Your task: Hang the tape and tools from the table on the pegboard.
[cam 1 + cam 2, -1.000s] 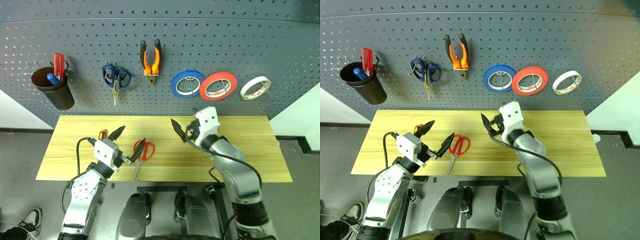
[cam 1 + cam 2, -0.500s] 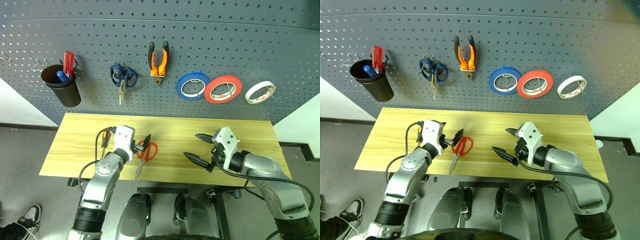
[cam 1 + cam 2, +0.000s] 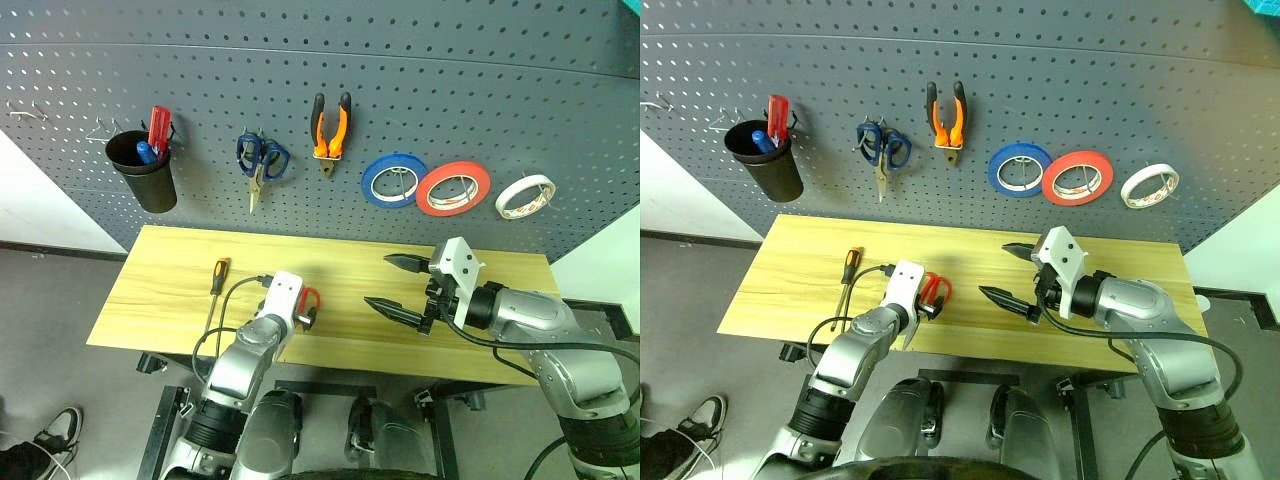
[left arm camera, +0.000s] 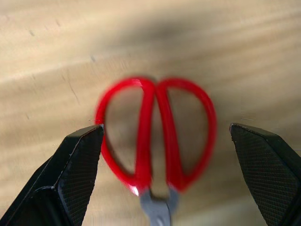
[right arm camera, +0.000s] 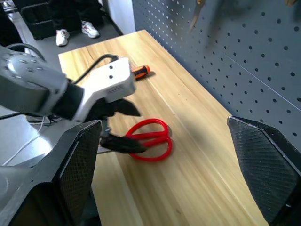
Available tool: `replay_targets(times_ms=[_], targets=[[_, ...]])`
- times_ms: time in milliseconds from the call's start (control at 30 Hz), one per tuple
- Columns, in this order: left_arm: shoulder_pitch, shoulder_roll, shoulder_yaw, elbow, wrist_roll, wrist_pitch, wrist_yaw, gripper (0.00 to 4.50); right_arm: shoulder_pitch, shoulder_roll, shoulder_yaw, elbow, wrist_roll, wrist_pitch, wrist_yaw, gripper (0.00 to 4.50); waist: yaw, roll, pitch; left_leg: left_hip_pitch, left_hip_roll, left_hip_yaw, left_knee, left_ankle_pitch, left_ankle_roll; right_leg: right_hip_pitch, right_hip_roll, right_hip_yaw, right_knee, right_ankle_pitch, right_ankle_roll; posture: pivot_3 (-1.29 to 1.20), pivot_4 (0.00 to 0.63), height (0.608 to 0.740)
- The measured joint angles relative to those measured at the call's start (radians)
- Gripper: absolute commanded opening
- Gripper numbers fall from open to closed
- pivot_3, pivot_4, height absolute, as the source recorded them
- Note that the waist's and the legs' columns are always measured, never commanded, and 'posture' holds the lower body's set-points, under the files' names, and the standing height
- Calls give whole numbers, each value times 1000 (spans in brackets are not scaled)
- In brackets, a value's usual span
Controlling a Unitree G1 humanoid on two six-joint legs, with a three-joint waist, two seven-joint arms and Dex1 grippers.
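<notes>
Since the earlier pictures the left gripper (image 4: 167, 155) has dropped from above the table (image 3: 170, 280) and tipped down over the red-handled scissors (image 4: 157, 136), while the right gripper (image 3: 405, 285) has swung away from the middle of the table and now hangs over its right half. The camera itself has also shifted.

The red-handled scissors lie flat near the front edge, left of centre, handles toward the pegboard (image 3: 450, 70). The left gripper's fingers (image 4: 75, 169) stand wide apart on either side of the two handle loops; one pad seems to sit right at the outer curve of a loop, the other is clear of its loop, so nothing is clamped yet. The thin screwdriver (image 3: 215, 285) with its orange-and-black handle lies farther left on the table, untouched. The right gripper is likewise spread wide and empty.

On the pegboard the pliers (image 3: 330, 130) with orange-and-black handles already hang, and the small cream-white tape (image 3: 525, 197) hangs at the right, beyond the blue roll (image 3: 393, 180) and the red-orange roll (image 3: 452, 188). Blue-handled scissors (image 3: 260, 162) and a black cup (image 3: 148, 180) hang further left.

As I judge it, tape and pliers are done; scissors and screwdriver remain, and the scissors pick-up is the step in hand.
</notes>
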Motion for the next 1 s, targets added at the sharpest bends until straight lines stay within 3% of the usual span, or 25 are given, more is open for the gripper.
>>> replay_targets(times_ms=[267,1000], targets=[[11,-14,-1,-46,-1,149,15,4500,-20,1,0,12,-4,-24,-12,4463,22,2,-14,7,0,-1,0,0,0,6,0,-1,0,-2,2,332,81,731],[-41,-16,-6,126,6,125,-4,4500,28,-1,-6,-43,1,6,-76,4463,19,1,-19,7,0,-2,3,0,0,7,0,-1,2,0,-1,291,108,731]])
